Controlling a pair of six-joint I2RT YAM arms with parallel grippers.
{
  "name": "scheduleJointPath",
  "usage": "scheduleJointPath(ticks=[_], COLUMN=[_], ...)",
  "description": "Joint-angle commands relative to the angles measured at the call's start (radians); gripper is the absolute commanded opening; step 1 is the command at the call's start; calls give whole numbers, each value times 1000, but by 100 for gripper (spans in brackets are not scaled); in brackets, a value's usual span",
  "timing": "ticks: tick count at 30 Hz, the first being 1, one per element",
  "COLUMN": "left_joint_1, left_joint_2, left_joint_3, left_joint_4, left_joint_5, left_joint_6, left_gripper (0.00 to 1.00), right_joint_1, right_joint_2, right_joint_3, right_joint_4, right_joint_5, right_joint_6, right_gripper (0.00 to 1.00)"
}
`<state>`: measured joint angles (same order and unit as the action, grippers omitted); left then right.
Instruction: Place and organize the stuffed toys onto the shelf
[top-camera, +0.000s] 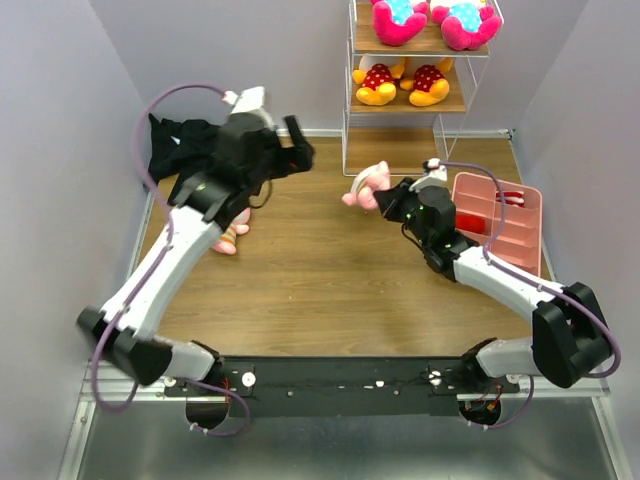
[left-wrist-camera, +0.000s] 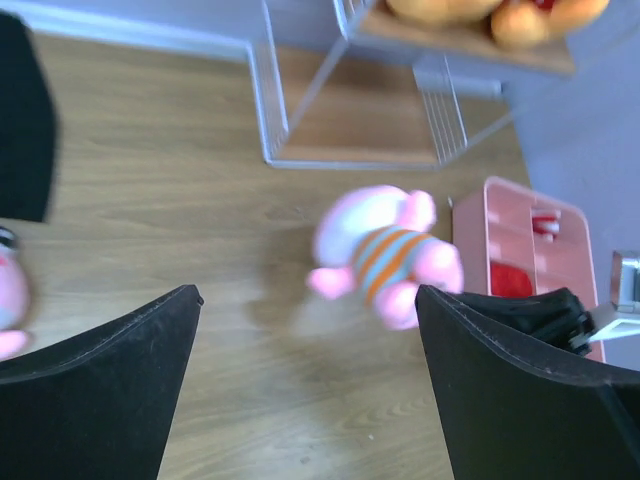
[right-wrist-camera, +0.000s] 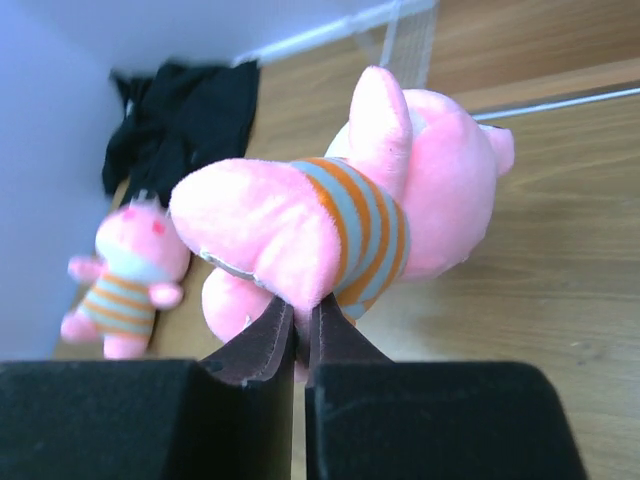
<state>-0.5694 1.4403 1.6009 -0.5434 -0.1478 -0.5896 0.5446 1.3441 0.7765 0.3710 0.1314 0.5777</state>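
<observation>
Pink plush in striped shirt (top-camera: 366, 186): clamped in the right gripper (right-wrist-camera: 297, 332). The fingers are pinched shut on its lower body, and it sits just in front of the shelf (top-camera: 392, 152), short of the bare bottom board.

Right arm: reaches from its base at the near right, forward and leftward, with the wrist pointed at the shelf.

Left arm: stretches from the near-left base diagonally forward. The left gripper (top-camera: 296, 146) hangs over the table (top-camera: 320, 285), fingers spread wide and holding nothing.

Second pink striped plush (top-camera: 232, 236): lies on the table, partly under the left arm.

Shelf stock:
- Two yellow toys in red dotted outfits (top-camera: 402, 83) on the middle board.
- Two white-and-magenta toys in blue dresses (top-camera: 432, 20) on the top board.

Surroundings:
- Black cloth (top-camera: 178, 146), heaped at the far left by the wall.
- Pink compartment tray (top-camera: 518, 235), right of the right wrist and beside the shelf.

View differences:
- The right wrist view alone shows the finger tips closed into the plush fabric, with the second plush and the cloth behind.
- The left wrist view shows the held plush from the front, between its own parted fingers, blurred.
- Only the top view shows the top board.
</observation>
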Motion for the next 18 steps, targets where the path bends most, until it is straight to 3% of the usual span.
scheduleJointPath(ticks=[1, 8, 18], left_joint_1=[81, 92, 92], left_joint_2=[-182, -334, -420], left_joint_3=[-162, -395, -502], left_joint_4=[13, 118, 166], left_joint_5=[-16, -98, -7], left_joint_6=[120, 214, 191], left_gripper=[99, 99, 99], right_joint_1=[-106, -230, -253], right_joint_2=[0, 196, 587], right_joint_3=[-29, -25, 202], right_joint_4=[114, 567, 907], right_joint_5=[88, -94, -138], right_joint_6=[137, 228, 310], right_gripper=[10, 11, 14])
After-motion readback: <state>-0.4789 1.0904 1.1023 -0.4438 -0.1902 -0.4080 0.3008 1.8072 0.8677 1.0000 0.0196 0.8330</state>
